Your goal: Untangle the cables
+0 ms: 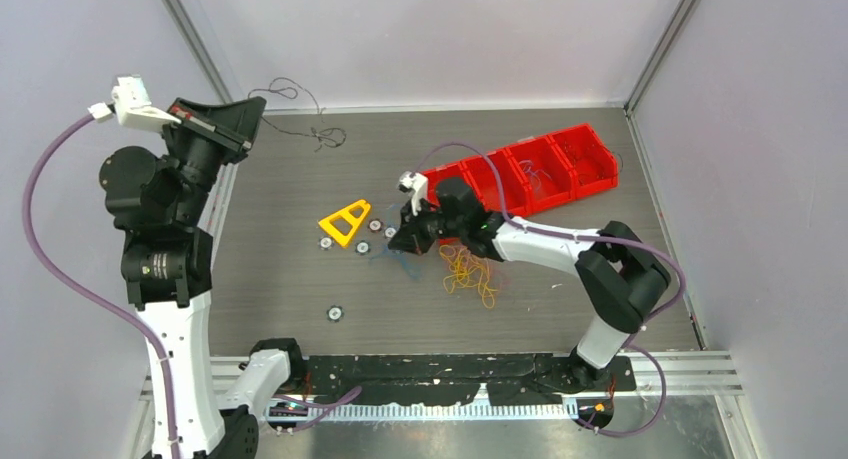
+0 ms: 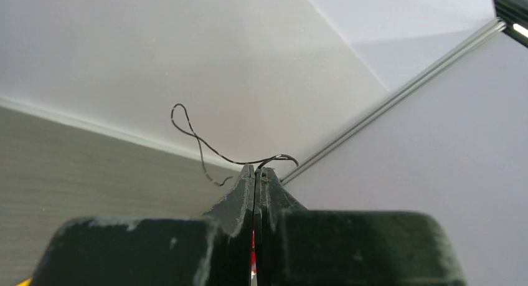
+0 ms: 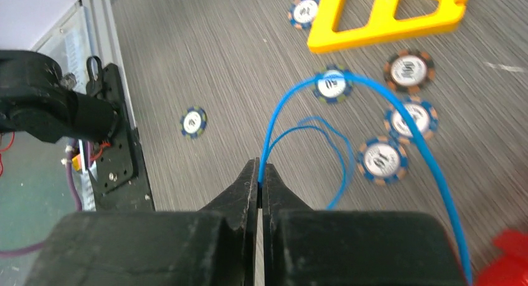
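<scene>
Right end effector pinches blue cable at its tips, left end effector clamps black cable; next likely draw blue clear of yellow cables alongside.

Bright, even, diffuse light; shadows on the desk are faint. The overhead view is sharp. In the wrist views the jaws at 6 o'clock are soft, the cables crisp, the discs slightly smeared, and a red blur sits at 5 o'clock.

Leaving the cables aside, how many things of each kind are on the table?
Round discs: 6
Yellow triangle frame: 1
Red bin row: 1
Total: 8
</scene>
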{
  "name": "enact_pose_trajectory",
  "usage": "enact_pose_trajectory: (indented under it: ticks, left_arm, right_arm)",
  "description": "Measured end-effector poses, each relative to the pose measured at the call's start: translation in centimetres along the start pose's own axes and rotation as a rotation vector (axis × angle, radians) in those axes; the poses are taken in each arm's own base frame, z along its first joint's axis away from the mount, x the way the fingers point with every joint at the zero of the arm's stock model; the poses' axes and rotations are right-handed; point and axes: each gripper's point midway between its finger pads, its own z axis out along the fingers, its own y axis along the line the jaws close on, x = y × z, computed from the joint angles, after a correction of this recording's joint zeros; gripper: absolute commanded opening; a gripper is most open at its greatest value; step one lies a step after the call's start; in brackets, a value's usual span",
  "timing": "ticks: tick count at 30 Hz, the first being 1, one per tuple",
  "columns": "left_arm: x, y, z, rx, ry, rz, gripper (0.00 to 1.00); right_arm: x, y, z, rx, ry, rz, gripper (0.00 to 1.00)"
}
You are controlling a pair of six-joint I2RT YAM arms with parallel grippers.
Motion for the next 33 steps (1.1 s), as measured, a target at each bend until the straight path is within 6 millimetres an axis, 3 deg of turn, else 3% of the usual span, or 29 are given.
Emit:
enact_pose_trajectory:
  ticks: [3, 6, 10, 15, 20, 26, 33]
  left_arm:
    - [-1.3, -1.4, 0.0, 0.036, -0.035, 0.027, 0.0]
    - [-1.6, -1.7, -0.2, 0.05, -0.045, 0.047, 0.0]
    - [0.2, 0.1, 0.1, 0.027, -0.004, 0.058, 0.0]
    - [4.0, 3.7, 0.5, -0.032, 0.102, 0.056, 0.0]
    - [6.7, 5.6, 0.5, -0.052, 0.193, 0.07, 0.0]
    - [8.0, 6.0, 0.1, -0.033, 0.239, 0.102, 0.0]
    - [9.1, 6.3, -0.2, -0.009, 0.277, 0.132, 0.0]
  right_arm:
    - [0.4, -0.9, -1.9, 0.018, 0.007, 0.009, 0.05]
    - [-1.3, -1.2, -3.9, 0.018, -0.024, 0.003, 0.05]
    - [-6.5, -0.8, -6.7, 0.007, -0.092, -0.023, 0.05]
    - [-15.7, -0.6, -12.1, 0.043, -0.216, -0.14, 0.06]
    - [-20.9, -3.5, -19.2, 0.198, -0.281, -0.231, 0.05]
    - [-21.6, -9.3, -25.6, 0.409, -0.249, -0.238, 0.05]
    - [-18.0, -16.9, -29.3, 0.597, -0.136, -0.173, 0.05]
